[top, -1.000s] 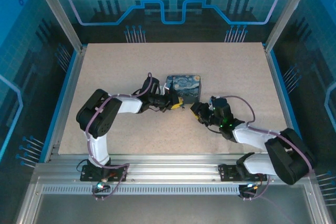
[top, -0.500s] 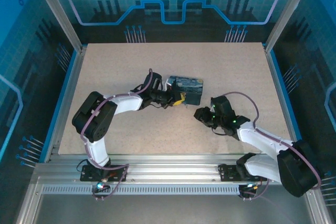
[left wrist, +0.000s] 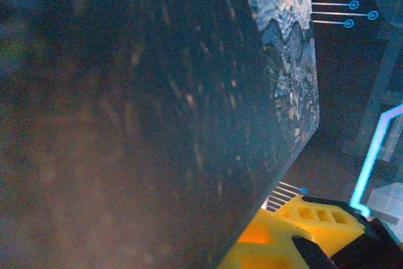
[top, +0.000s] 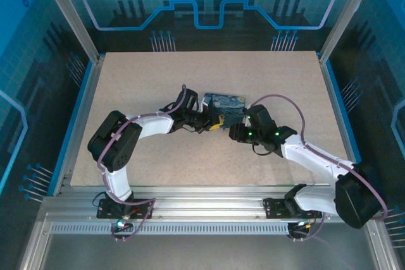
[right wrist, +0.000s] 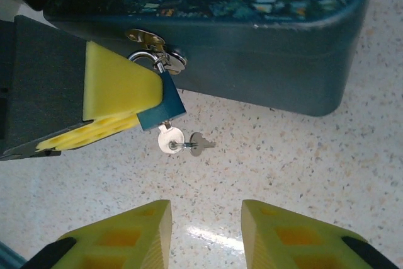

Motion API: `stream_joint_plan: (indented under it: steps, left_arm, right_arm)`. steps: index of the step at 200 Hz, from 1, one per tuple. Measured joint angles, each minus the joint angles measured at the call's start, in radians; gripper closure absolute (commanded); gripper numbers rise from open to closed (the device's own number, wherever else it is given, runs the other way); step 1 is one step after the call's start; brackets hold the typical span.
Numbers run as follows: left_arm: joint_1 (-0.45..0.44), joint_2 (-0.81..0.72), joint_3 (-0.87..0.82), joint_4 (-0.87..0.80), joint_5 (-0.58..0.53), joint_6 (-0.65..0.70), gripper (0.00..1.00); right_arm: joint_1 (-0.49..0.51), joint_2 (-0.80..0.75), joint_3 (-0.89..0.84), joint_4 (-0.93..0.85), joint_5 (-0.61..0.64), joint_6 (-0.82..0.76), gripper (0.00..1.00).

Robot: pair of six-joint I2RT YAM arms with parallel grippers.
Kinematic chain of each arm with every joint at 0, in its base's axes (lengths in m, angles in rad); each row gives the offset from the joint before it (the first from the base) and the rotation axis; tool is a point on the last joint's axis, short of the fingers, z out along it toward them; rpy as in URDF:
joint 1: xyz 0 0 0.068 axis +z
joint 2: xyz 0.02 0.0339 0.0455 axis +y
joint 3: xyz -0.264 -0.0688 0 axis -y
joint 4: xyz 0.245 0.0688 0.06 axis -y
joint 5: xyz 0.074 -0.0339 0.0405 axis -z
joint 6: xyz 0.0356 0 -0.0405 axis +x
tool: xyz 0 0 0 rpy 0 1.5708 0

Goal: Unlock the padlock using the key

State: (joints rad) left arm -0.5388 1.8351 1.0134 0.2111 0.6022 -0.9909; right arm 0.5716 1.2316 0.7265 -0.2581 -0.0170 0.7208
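Hovering released and empty near the surface (right wrist: 302,155), the right hand (right wrist: 204,222) faces the key (right wrist: 170,138), a light, stiff, slippery bit of metal hanging under the padlock (right wrist: 165,110), probably best pinched across its flat round head, while beyond it the left hand (top: 214,122) clenches that padlock beside the painted box (right wrist: 264,55).

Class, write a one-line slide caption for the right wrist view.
Left tool pinches the blue padlock on the painted box; key dangles below, open right tool poised nearby.
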Motion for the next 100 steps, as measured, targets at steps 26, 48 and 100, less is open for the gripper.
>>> stream_joint_plan:
  steps: [26, 48, 100]
  left_arm:
    - [0.0, 0.0, 0.002, -0.006, -0.001, 0.003, 1.0]
    - [0.0, 0.0, 0.006, -0.008, -0.001, 0.003, 1.0]
    - [-0.001, 0.0, 0.008, -0.02, -0.001, 0.004, 1.0]
  right_arm:
    - [0.01, 0.061, 0.053, -0.021, 0.017, -0.05, 0.62]
    - [0.024, 0.111, 0.096, -0.032, 0.036, -0.087, 0.59]
    - [0.057, 0.211, 0.171, -0.048, 0.067, -0.146, 0.62]
